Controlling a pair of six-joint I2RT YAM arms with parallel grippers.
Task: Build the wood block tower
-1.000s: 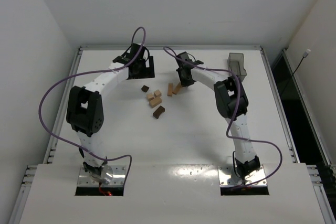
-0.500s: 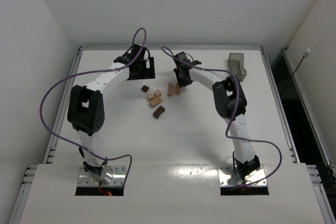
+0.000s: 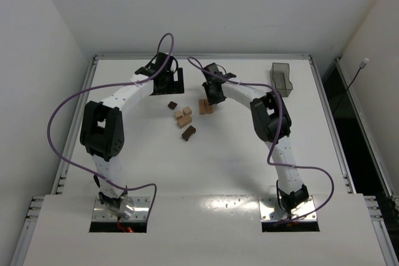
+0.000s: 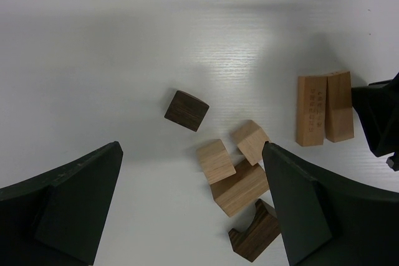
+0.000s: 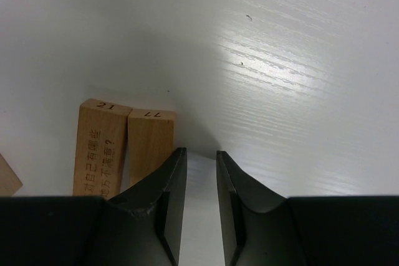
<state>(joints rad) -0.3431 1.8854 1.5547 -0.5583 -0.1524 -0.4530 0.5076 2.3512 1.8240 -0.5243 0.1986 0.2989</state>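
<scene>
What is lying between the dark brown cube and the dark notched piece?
A light tan cube and a short tan bar lie there, as the left wrist view shows.

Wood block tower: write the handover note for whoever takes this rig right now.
Left hand: wide open, empty, above the loose cluster.
Right hand: narrowly open, empty, next to the two tan bars, which lie side by side.
Cluster: dark cube, two tan cubes, tan bar, dark notched piece, all on the table.
Done: nothing stacked.
Left: the whole tower.
</scene>
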